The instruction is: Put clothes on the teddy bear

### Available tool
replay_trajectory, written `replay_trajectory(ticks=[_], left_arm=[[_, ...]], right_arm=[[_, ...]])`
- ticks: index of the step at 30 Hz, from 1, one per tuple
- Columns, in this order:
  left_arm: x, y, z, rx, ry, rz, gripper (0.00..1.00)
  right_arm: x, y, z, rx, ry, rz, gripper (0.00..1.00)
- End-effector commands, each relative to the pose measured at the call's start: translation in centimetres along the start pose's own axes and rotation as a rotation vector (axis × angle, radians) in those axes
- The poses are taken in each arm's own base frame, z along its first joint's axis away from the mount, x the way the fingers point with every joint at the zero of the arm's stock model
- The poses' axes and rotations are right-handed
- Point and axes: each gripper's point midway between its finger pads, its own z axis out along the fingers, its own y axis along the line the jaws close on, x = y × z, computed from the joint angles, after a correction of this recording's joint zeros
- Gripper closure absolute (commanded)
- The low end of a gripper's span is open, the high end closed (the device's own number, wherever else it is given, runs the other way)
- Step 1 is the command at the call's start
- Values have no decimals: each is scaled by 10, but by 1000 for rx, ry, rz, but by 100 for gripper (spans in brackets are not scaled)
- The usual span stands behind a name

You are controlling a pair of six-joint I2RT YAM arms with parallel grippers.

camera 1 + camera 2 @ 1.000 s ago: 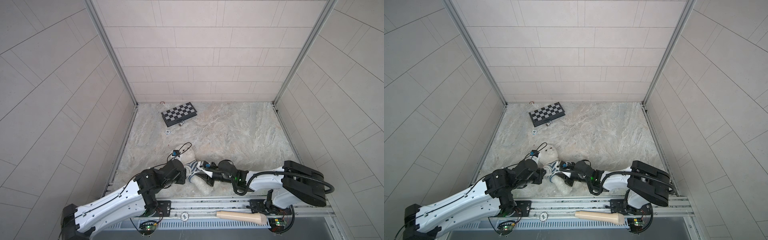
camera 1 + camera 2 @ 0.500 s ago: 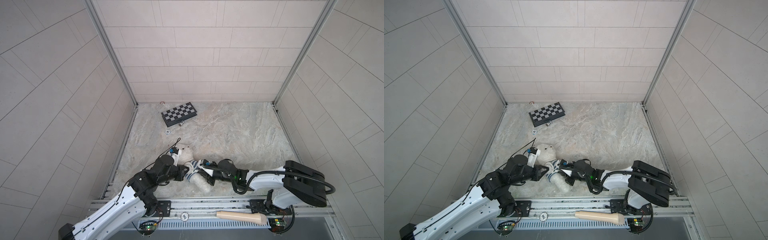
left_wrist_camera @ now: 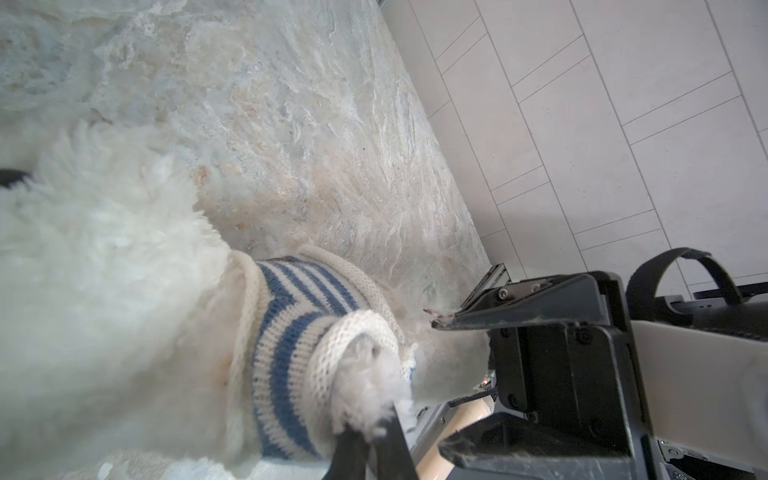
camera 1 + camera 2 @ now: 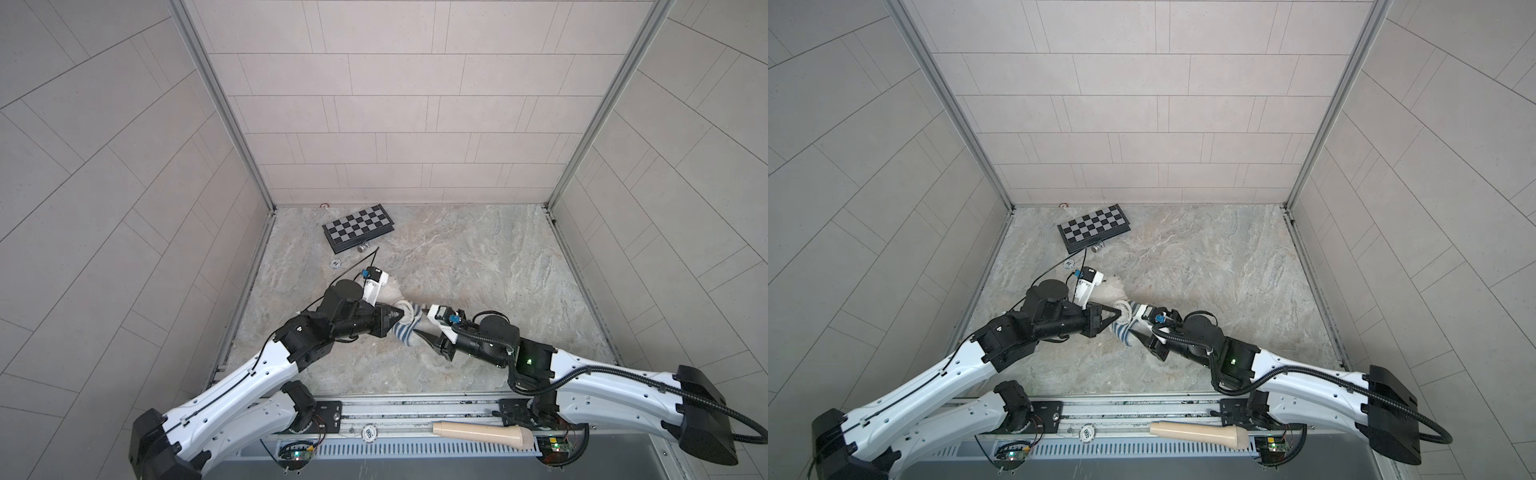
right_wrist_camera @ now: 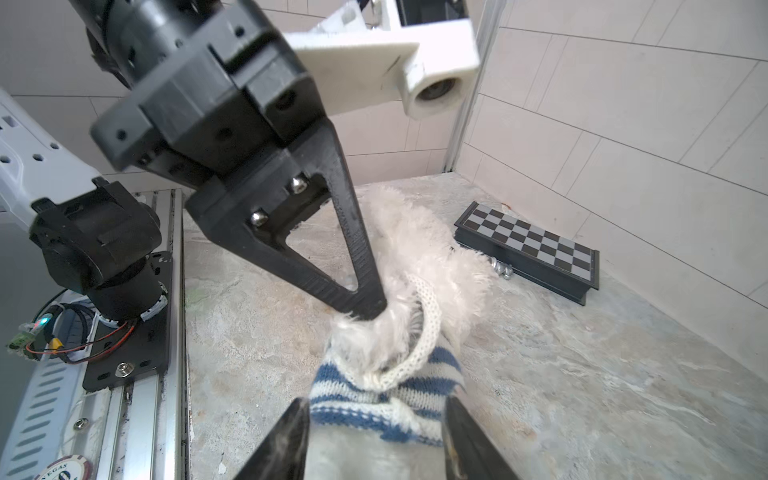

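Observation:
The white fluffy teddy bear (image 4: 390,291) lies on the stone floor near the front, between my two arms. A blue-and-white striped shirt (image 4: 402,331) sits round its body, and a furry paw pokes out of one knitted sleeve (image 3: 332,345). My left gripper (image 3: 376,419) is shut on that paw's fur just past the cuff; it also shows in a top view (image 4: 1119,312) and from the right wrist (image 5: 365,309). My right gripper (image 5: 374,409) is open, its jaws standing either side of the shirt's lower edge (image 5: 395,399).
A folded chessboard (image 4: 359,226) lies at the back left with a small metal piece (image 4: 363,248) beside it. A poker chip (image 4: 335,263) lies on the floor behind my left wrist. A wooden handle (image 4: 478,432) rests on the front rail.
My left gripper has moved away from the front edge, still shut on the paw, and the bear's head now shows less. My right gripper's jaws have opened wider.

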Motion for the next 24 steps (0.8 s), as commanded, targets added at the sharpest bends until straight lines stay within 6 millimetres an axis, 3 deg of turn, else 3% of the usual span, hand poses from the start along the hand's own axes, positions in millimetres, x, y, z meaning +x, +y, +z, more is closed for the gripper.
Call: replay_trajectory(ticks=[1,6,15,17,22,24], left_arm=[[-20,-27,1,103,-43,53,100],[-26,-44,6,195,-50,46,100],[-29,-65,5,296,-43,32,100],[-28,-71,5,314,-33,34,100],[-34,-87,-2,376,-54,33,100],[-36,-90,-4,386,-59,28,100]], right_arm=[[-3,-13,-6,54,28,-19,44],[-2,-24,0,81,39,1,39],[17,-21,15,51,50,32,38],[20,-22,17,49,50,38,45],[47,-32,20,79,96,74,81],[55,-38,19,97,97,93,89]])
